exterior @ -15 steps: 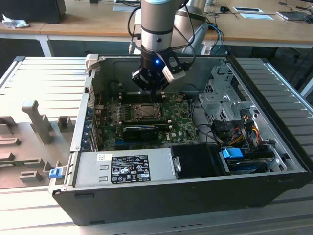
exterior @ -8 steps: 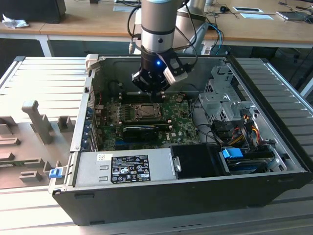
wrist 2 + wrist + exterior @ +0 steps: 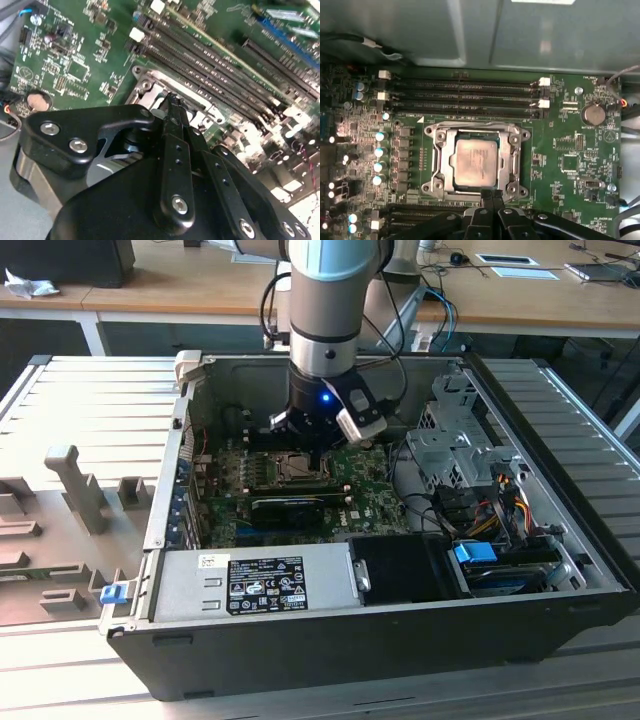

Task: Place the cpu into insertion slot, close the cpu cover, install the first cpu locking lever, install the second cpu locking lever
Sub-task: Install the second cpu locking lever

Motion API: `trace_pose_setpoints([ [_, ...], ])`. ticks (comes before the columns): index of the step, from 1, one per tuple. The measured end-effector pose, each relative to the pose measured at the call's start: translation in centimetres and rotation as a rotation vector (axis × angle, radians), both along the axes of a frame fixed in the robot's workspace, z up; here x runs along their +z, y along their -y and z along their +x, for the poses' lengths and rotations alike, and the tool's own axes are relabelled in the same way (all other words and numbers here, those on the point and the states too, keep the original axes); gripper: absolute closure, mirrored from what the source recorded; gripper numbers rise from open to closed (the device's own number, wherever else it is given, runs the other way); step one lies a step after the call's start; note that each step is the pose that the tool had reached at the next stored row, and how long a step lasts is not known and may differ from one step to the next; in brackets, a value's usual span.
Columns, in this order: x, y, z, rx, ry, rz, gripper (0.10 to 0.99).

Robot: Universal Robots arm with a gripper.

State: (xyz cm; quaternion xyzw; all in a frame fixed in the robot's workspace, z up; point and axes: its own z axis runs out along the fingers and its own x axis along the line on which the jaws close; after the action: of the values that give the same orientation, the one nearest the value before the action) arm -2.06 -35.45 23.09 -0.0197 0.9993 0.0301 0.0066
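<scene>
One dull grey-brown square cpu (image 3: 476, 161) sits framed by silver cpu cover (image 3: 441, 159)

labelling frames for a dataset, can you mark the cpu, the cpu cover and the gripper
cpu (image 3: 476, 161): first wrist view, middle of its bare top face.
cpu cover (image 3: 440, 161): first wrist view, one side bar of the silver frame.
gripper (image 3: 492, 192): first wrist view, the tips of its fingers at the socket's edge.

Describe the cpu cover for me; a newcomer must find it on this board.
Inside the open computer case, find the green motherboard. Beside the black memory slots sits the cpu cover: a silver square frame, its window showing the cpu.
</scene>
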Motion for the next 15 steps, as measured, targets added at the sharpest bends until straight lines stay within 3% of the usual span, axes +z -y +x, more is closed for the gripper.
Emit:
trace_pose_setpoints([
  [4,0.00,1.00,-0.22,0.002,0.0001,0.002,0.980],
  [5,-0.01,1.13,-0.83,0.004,0.0001,0.003,0.980],
  [10,-0.47,1.34,-3.67,0.006,0.0002,0.014,0.980],
  [15,-1.61,1.36,-4.15,0.013,0.0001,0.031,0.980],
])
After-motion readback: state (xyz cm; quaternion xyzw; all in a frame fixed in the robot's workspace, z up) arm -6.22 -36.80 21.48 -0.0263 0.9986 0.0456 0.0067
